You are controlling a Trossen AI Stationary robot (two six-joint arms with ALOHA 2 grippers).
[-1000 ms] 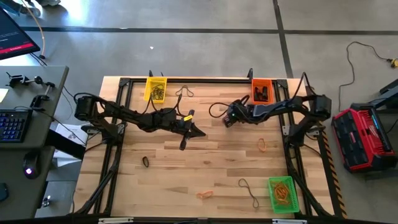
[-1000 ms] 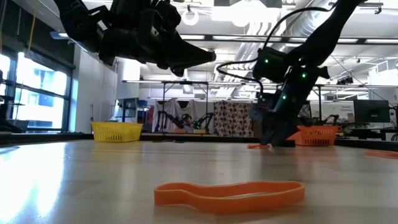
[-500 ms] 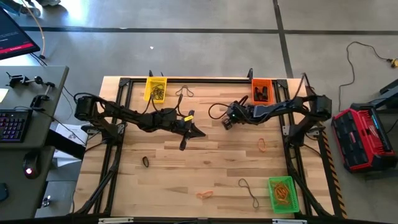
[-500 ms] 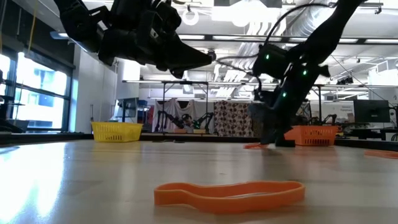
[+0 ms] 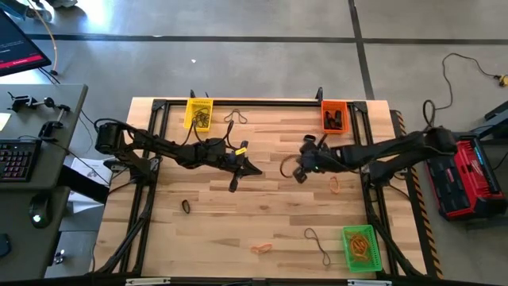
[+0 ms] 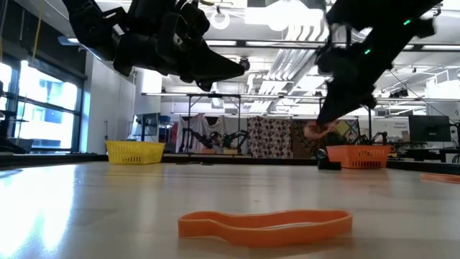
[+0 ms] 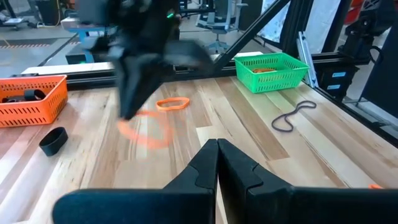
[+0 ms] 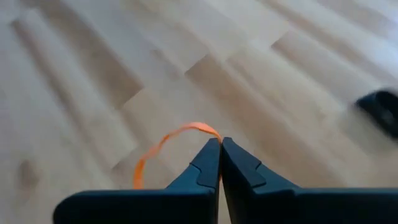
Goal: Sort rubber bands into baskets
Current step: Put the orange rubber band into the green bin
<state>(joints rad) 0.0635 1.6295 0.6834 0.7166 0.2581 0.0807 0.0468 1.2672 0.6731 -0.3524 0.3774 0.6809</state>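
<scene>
Pinching an orange rubber band (image 8: 163,147) at their very tips, the closed fingers of the right gripper (image 5: 301,170) hold it above the middle of the wooden table (image 5: 278,214); in the right wrist view the loop hangs free to one side of the fingertips. The left gripper (image 5: 235,183), fully closed and holding nothing, waits over the table's left-centre.

Three baskets sit at the table's edges: the yellow basket (image 5: 198,113) and orange basket (image 5: 334,116) at the far corners, the green basket (image 5: 359,247) at the near right.

Loose bands remain on the boards:
- an orange one (image 5: 336,186) just right of the right gripper
- another orange one (image 5: 261,248) near the front edge
- a dark one (image 5: 317,243) beside the green basket
- a small black one (image 5: 186,206) at left

Risks, as judged from these views:
- The grip takes only a thin edge of the loop, so a quick swing could shake it loose short of any basket.
- The dangling loop could snag on a mesh rim, or cling to a finger on release.
- Orange bands appear to lie in the green basket, so the orange basket may be the wrong target.
</scene>
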